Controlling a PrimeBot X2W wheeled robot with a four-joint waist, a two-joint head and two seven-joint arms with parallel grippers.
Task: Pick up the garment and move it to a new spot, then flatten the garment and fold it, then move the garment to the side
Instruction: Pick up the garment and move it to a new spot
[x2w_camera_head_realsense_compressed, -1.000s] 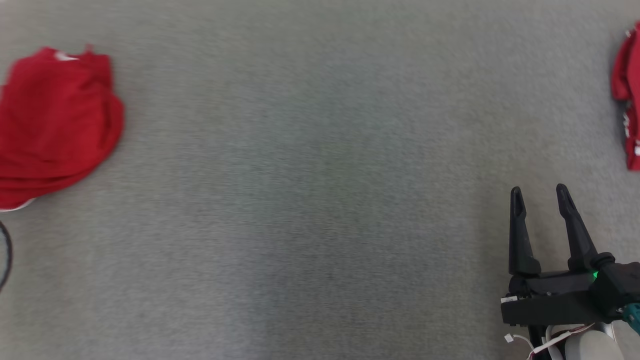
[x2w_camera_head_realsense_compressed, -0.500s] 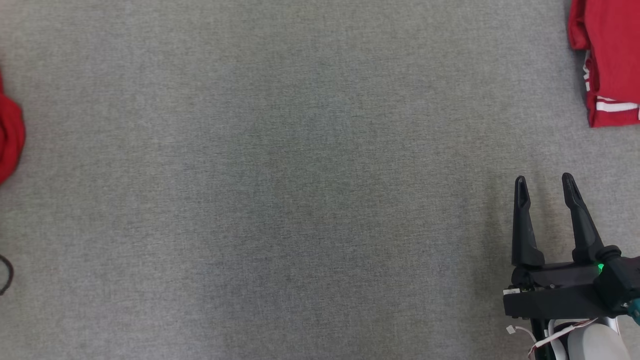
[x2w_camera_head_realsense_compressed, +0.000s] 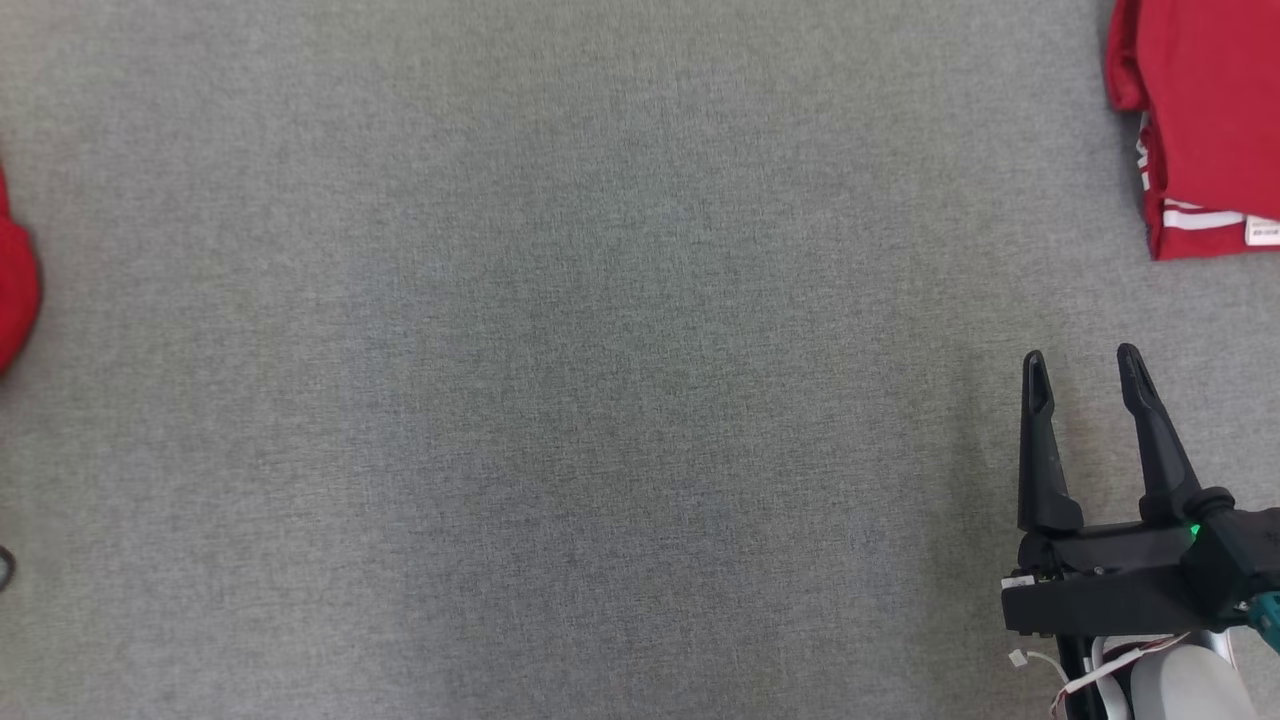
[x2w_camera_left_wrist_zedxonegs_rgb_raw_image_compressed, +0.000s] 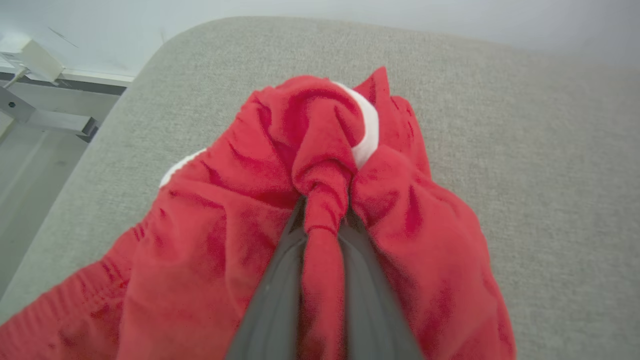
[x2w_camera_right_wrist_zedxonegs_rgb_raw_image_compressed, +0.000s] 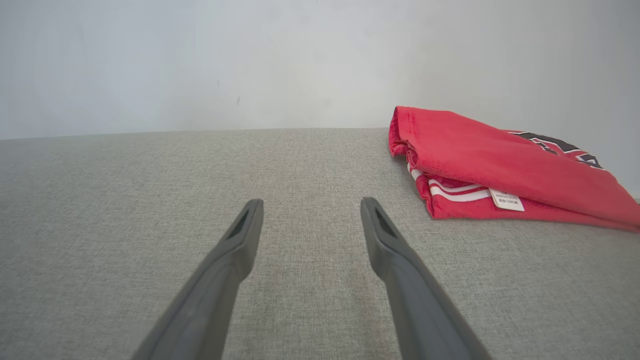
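The left pincer (x2w_camera_left_wrist_zedxonegs_rgb_raw_image_compressed: 324, 216) clamps the crumpled red cloth garment (x2w_camera_left_wrist_zedxonegs_rgb_raw_image_compressed: 210, 240) (white trim), far left of the folded red jersey (x2w_camera_head_realsense_compressed: 1200, 100); the right pincer (x2w_camera_head_realsense_compressed: 1082, 365) gapes.

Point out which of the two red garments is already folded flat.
The red garment with white stripes beyond the right gripper; the other red garment is bunched up, pinched in the left gripper.

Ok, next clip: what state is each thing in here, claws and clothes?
crumpled red garment: bunched up on the grey surface, one fold pinched.
left claw: shut on that fold.
right claw: open, empty.
folded red garment: folded, lying on the surface, untouched.
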